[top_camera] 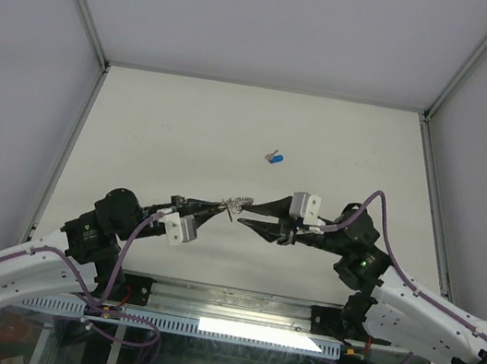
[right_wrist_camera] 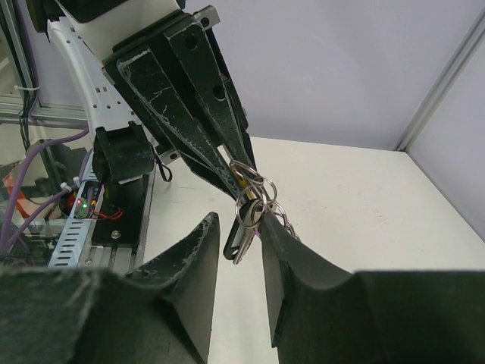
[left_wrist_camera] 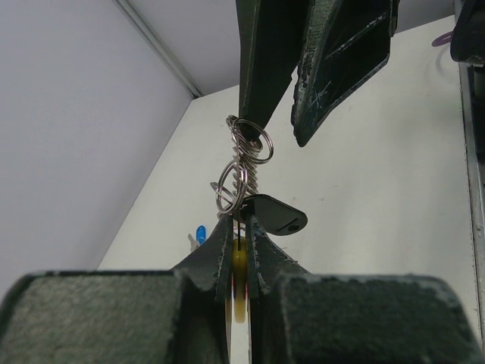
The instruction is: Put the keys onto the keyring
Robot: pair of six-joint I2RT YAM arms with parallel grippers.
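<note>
Pinching the keyring (left_wrist_camera: 244, 173) by its yellow segment in my tightly closed left gripper (left_wrist_camera: 239, 227), I risk twisting it loose if my right gripper (right_wrist_camera: 239, 226), spread around the ring and the dark-headed key (left_wrist_camera: 274, 215) hanging there, pushes sideways. The blue-headed key (top_camera: 274, 157) lies well apart on the table (top_camera: 187, 126), nothing blocking it, though both grippers crowd the ring.

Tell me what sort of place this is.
Most likely a robotics lab test cell: a white table boxed in by plain grey panels on metal framing, with two robot arms bolted at its near edge.
</note>
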